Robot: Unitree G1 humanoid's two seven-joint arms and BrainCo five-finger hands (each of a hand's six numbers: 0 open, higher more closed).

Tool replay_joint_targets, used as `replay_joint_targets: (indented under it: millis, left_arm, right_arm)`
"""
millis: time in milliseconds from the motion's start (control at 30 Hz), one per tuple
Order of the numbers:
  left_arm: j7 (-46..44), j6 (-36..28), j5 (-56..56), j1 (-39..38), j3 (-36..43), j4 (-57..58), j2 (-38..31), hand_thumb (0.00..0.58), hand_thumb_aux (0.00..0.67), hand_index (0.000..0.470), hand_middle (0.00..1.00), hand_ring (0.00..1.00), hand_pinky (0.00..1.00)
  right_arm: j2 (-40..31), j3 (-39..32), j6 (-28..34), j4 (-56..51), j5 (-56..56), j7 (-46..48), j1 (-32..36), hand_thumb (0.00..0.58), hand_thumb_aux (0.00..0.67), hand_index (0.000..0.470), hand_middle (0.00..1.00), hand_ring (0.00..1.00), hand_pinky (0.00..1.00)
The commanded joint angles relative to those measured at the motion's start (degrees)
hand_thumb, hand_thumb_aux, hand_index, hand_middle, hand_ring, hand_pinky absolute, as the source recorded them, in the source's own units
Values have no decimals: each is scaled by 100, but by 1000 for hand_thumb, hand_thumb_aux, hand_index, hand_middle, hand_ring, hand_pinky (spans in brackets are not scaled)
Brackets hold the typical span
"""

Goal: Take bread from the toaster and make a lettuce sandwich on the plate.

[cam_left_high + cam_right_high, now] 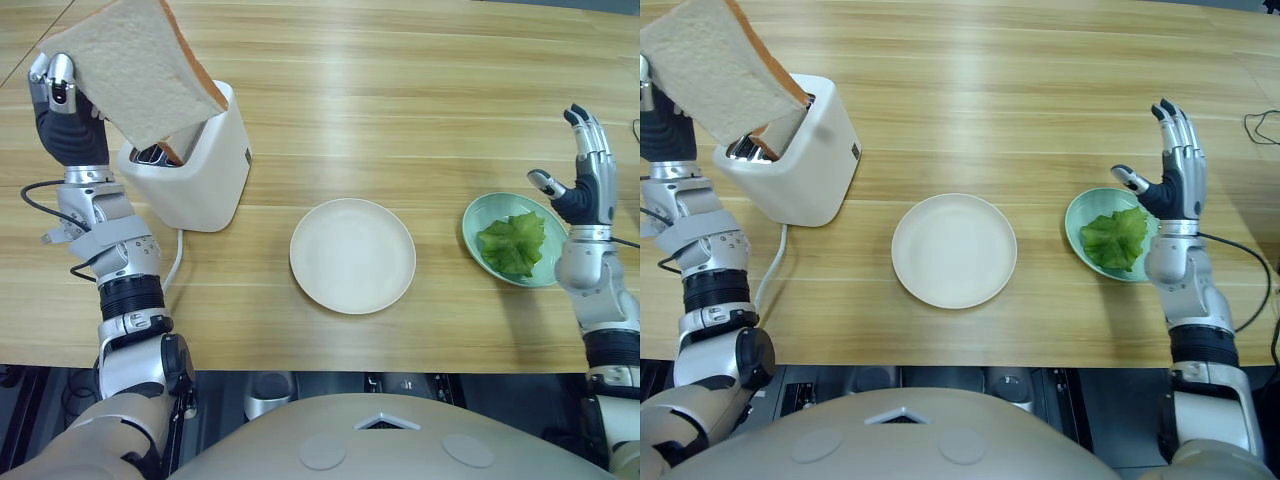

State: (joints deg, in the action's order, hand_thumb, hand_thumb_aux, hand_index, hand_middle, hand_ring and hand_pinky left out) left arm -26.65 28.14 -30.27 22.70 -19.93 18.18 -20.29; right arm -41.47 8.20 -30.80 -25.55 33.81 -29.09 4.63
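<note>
One bread slice [135, 65] is up out of the toaster [205, 175], gripped along its left edge by the left hand [60, 95], whose fingers are closed on it; the slice sits at roughly two o'clock from that hand, its broad face turned toward us and its brown crust edge running from about eleven o'clock down to five; its lower corner hangs right over the slot (a dark crust end shows there, and we cannot tell whether it belongs to this slice or to a second one inside). We judge the lift nearly done and the carry to the plate [352, 255] the step ahead; what that move turns on is direction: the plate lies at about four o'clock from the left hand, well apart, past the toaster, nothing laid on it yet; so the slice has to clear the toaster's top before it swings across and lays flat. We note the left hand is far the nearer to the bread; the right hand [588, 175] stands open, fingers spread and upright, holding nothing, just beside the bowl [475, 215] at its three o'clock; the lettuce [512, 243] in that bowl lies at about eight o'clock from it, near, so we'd leave the lettuce to that side.
</note>
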Motion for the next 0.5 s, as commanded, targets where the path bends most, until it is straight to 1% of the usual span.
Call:
replay_joint_targets:
  millis: [33, 100, 200, 367, 433, 467, 500]
  left_arm:
    - [-255, -593, 877, -376, 847, -215, -59, 580, 670, 460, 1000, 1000, 1000]
    - [-225, -723, 1189, -528, 1067, -347, -66, 580, 670, 460, 1000, 1000, 1000]
    - [-464, -969, 1435, -806, 1553, -617, 6, 580, 670, 460, 1000, 1000, 1000]
    - [-965, -1094, 1674, -900, 2142, -264, 153, 580, 670, 460, 1000, 1000, 1000]
    - [-1147, -1128, 1769, -951, 2382, -164, 234, 580, 670, 460, 1000, 1000, 1000]
    - [-1176, -1162, 1792, -933, 2429, -100, 274, 580, 670, 460, 1000, 1000, 1000]
    - [-1206, -1196, 1809, -887, 2464, 7, 322, 580, 670, 460, 1000, 1000, 1000]
  right_arm:
    - [-427, -185, 470, -288, 608, -99, -258, 0, 0, 0, 0, 0, 0]
    - [-582, -331, 606, -423, 823, -173, -301, 0, 0, 0, 0, 0, 0]
    - [-804, -650, 913, -704, 1214, -213, -433, 0, 0, 0, 0, 0, 0]
    - [-842, -1163, 1086, -1239, 1431, -234, -439, 0, 0, 0, 0, 0, 0]
    - [-822, -1356, 1089, -1425, 1461, -185, -426, 27, 16, 11, 0, 0, 0]
    - [-824, -1423, 1088, -1489, 1452, -176, -422, 31, 18, 13, 0, 0, 0]
    - [-827, -1491, 1093, -1572, 1443, -173, -417, 49, 29, 20, 0, 0, 0]
